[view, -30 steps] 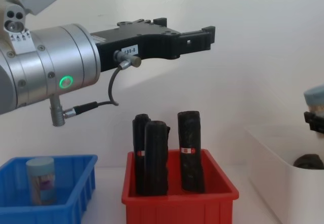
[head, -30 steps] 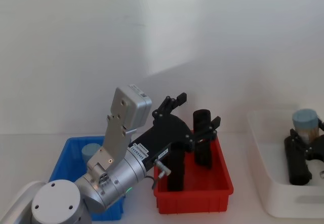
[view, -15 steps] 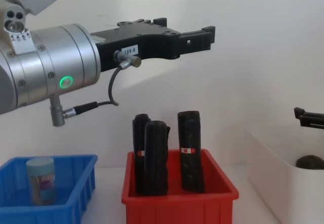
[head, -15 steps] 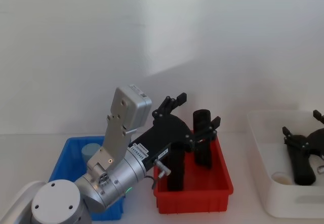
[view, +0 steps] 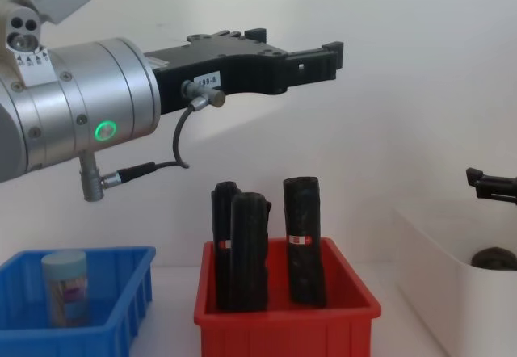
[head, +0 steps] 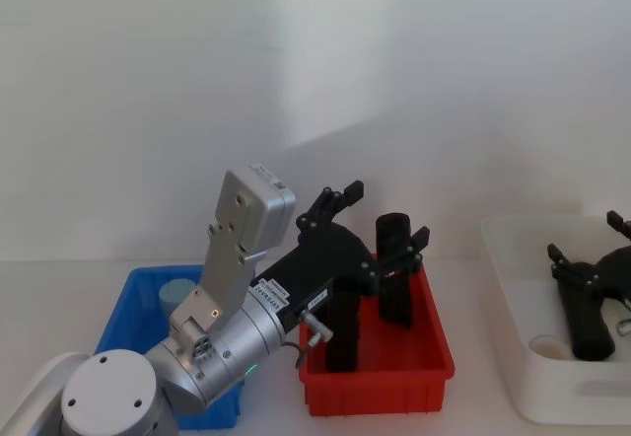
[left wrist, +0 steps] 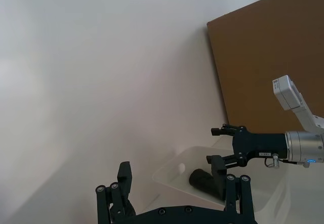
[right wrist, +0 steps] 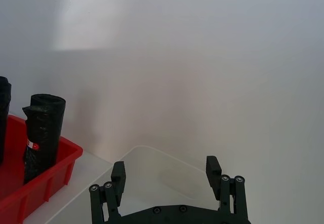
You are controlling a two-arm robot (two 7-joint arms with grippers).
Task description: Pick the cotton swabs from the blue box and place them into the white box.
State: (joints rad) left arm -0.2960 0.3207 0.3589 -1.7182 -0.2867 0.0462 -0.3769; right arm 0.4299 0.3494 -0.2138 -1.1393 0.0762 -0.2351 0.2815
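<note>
One cotton swab jar (view: pixel 65 288) with a pale blue-grey lid (head: pixel 177 293) stands in the blue box (head: pixel 123 323) at the left. Another pale jar (head: pixel 547 345) lies in the white box (head: pixel 532 377) at the right, next to a black roll (head: pixel 589 329). My right gripper (head: pixel 587 241) hovers over the white box, open, with nothing between its fingers (right wrist: pixel 118 175). My left gripper (head: pixel 386 214) is raised above the red bin, also open and holding nothing (left wrist: pixel 171 173).
A red bin (head: pixel 375 382) with black rolls (view: pixel 303 240) standing upright sits between the two boxes, under my left arm. A white wall stands close behind the table. A brown board (left wrist: pixel 273 72) stands to the right, beyond the white box.
One second ago my right gripper held a swab jar over the white box. It has opened, and the jar now lies inside the box. The left arm has not moved.
</note>
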